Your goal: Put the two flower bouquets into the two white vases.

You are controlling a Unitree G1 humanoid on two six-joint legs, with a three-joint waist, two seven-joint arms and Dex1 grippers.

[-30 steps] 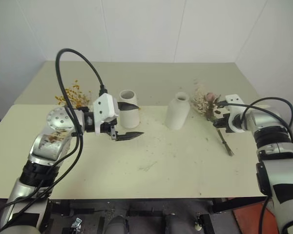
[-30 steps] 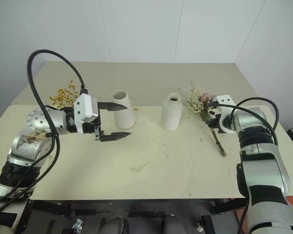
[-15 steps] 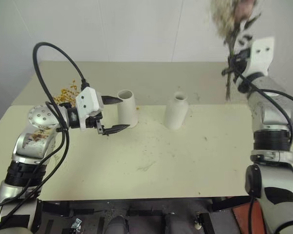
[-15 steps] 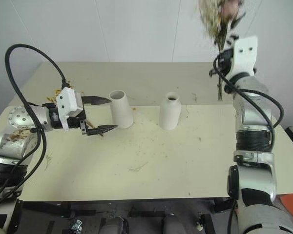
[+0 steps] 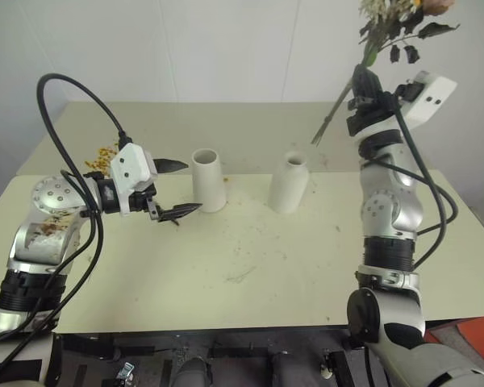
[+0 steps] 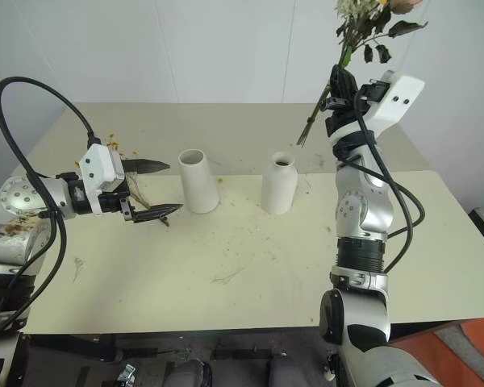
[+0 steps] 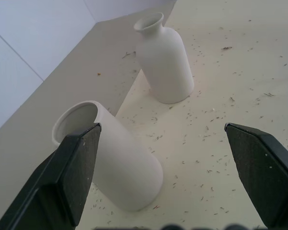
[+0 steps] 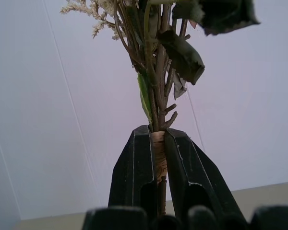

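Two white vases stand mid-table: the wide-mouthed vase (image 5: pixel 208 179) and, to its right, the narrow-necked bottle vase (image 5: pixel 290 183). High above the table's right side my right gripper (image 5: pixel 361 81) is shut on the stems of the larger bouquet (image 5: pixel 395 16). Its blooms and dark leaves point up, and its stem ends (image 5: pixel 327 127) slant down toward the bottle vase. The right wrist view shows the fingers (image 8: pixel 134 167) clamped on the bound stems (image 8: pixel 157 143). My left gripper (image 5: pixel 176 189) is open and empty, just left of the wide vase (image 7: pixel 120 163). The yellow bouquet (image 5: pixel 105 151) lies behind it.
Flower crumbs litter the cream table (image 5: pixel 250 274) in front of the vases. A second table section (image 5: pixel 258 129) runs back to the white wall. A black cable (image 5: pixel 64 89) loops above my left arm.
My right gripper has lifted the larger bouquet off the table, swung it upright and carried it left toward the vases. The left gripper has drawn left, away from the wide vase.
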